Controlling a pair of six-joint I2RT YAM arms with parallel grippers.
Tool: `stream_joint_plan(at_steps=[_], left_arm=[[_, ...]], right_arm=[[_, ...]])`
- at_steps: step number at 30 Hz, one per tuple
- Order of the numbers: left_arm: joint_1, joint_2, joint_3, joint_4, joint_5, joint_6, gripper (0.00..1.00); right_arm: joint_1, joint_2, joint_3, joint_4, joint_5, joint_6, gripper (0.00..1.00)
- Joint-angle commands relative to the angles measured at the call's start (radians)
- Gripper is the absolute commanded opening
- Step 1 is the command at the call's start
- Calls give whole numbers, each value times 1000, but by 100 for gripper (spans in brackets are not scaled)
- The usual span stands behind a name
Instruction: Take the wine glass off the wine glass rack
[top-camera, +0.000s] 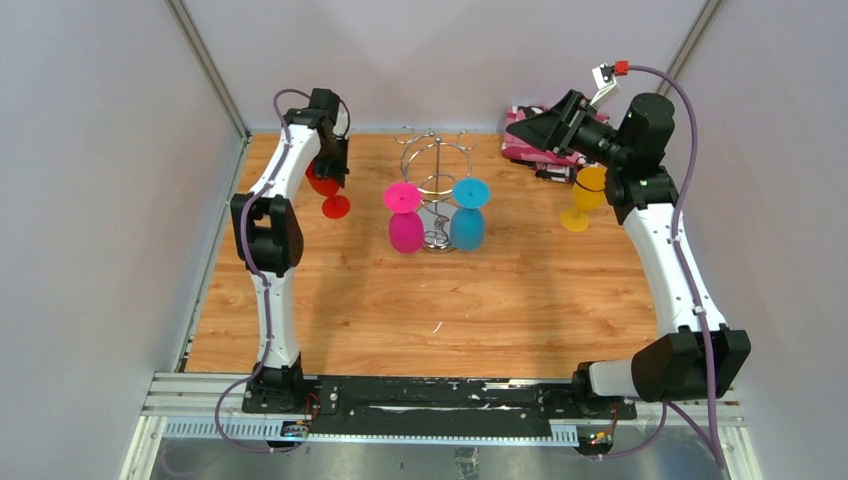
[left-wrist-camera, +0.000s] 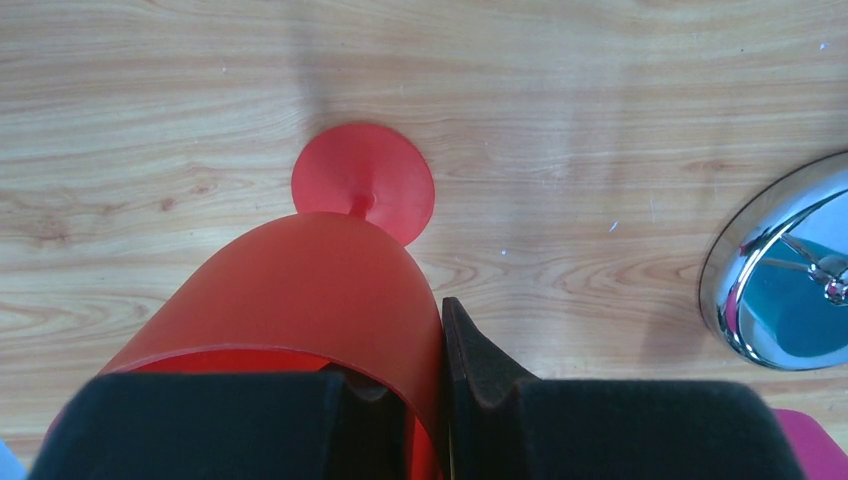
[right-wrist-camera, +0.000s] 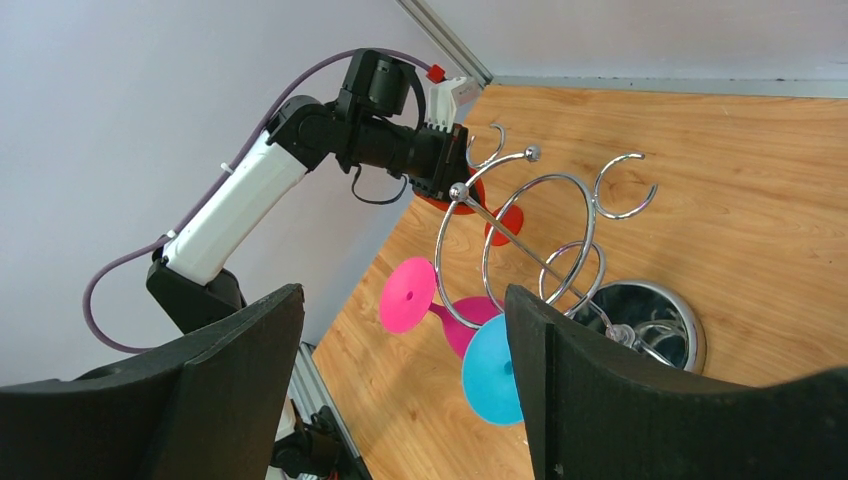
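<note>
Left gripper (left-wrist-camera: 428, 400) clamped on the rim of the red wine glass (left-wrist-camera: 300, 290): one finger inside the bowl, the other pressed on the outside wall. The glass is upright, clear of the wine glass rack (top-camera: 438, 185), at about 9 o'clock from it in the top view. Its foot is low over the table (top-camera: 400, 310); contact cannot be told from either view.

Right gripper (right-wrist-camera: 400, 330): fingers wide apart, nothing between them, held up at about 2 o'clock of the rack and looking back across it.

On the rack: pink glass (top-camera: 405, 230) and blue glass (top-camera: 467, 228) hang bowl-down at roughly 7 and 5 o'clock of the post. A yellow glass (top-camera: 585, 190) stands on the table at 3 o'clock, well apart from the rack.

Step in hand, as judged: setting down the red glass (the lift-off itself looks done).

Next move calls for: lower straight until the foot sits flat, open the fingers, then lift straight up so the inner finger clears the rim without tipping the glass. The rack's round chrome base (left-wrist-camera: 790, 270) lies at 3 o'clock of the foot, apart from it.
</note>
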Motion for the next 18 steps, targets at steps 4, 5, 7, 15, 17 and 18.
stream_joint_plan(at_steps=[4, 5, 7, 15, 17, 18], left_arm=[[7, 19, -24, 23, 11, -6, 0], [6, 21, -27, 23, 7, -6, 0], [7, 21, -34, 26, 4, -7, 0], [6, 12, -39, 26, -17, -10, 16], [6, 3, -43, 26, -18, -12, 21], [6, -2, -44, 26, -18, -13, 23]], right_arm=[[-16, 0, -22, 40, -15, 7, 78], [-16, 0, -23, 41, -15, 7, 78], [-16, 1, -24, 42, -15, 9, 78], [-17, 5, -33, 56, -22, 17, 78], [-17, 5, -35, 60, -24, 19, 79], [-16, 5, -37, 64, -25, 21, 79]])
